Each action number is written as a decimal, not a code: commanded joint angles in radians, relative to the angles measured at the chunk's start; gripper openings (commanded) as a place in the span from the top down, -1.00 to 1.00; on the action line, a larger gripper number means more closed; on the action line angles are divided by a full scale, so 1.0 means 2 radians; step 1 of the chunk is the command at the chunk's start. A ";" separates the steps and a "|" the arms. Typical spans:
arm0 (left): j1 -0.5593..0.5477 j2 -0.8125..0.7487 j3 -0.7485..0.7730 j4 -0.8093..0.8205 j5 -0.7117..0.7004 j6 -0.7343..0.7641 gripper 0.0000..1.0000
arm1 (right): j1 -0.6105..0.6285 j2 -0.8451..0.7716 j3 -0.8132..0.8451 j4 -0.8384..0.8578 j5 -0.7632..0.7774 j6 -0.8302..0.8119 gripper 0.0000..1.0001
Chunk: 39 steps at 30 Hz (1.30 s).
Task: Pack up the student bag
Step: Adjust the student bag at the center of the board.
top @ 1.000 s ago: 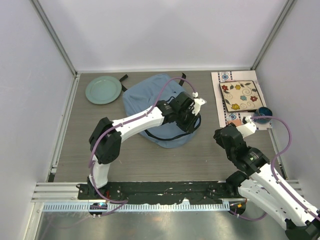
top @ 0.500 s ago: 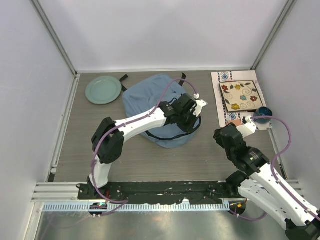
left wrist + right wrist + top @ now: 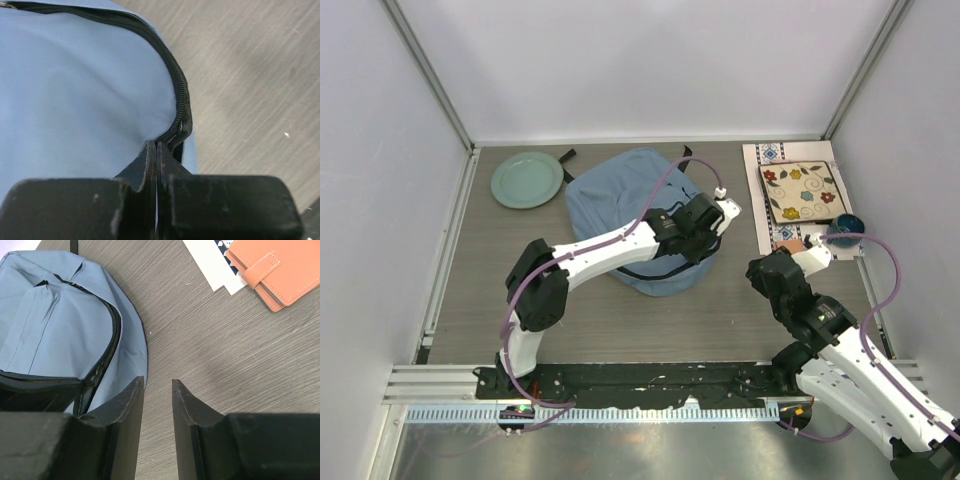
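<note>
- Bag, where?
- Student bag [image 3: 610, 192] lies flat on the table [image 3: 620, 325], middle, toward the back. Green plate [image 3: 527, 180] sits just beside it on the left. Patterned sheets [image 3: 753, 200] are off to the right.
- Left pincer?
- My left pincer [image 3: 156, 149] is at the bag's right edge. Jaws are pressed together with no gap, tips right at the end of the dark zipper [image 3: 183, 100]. I can't tell if a pull tab is pinched in there.
- Right one?
- My right pincer [image 3: 157, 385] is partly open and holds nothing; I see bare tabletop through the gap. It hangs over the table right of the bag, not touching it. A tan wallet [image 3: 272, 271] lies beyond, overlapping the sheets.
</note>
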 commanded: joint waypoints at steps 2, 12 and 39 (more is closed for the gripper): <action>-0.008 -0.015 0.017 0.007 -0.123 0.059 1.00 | -0.002 0.001 -0.003 0.025 0.008 0.011 0.31; -0.027 -0.016 -0.001 0.020 -0.104 0.083 1.00 | -0.003 0.006 -0.004 0.030 0.001 0.011 0.31; -0.004 -0.130 -0.066 0.005 -0.101 -0.035 -0.57 | -0.006 0.020 -0.012 0.079 -0.064 0.008 -0.27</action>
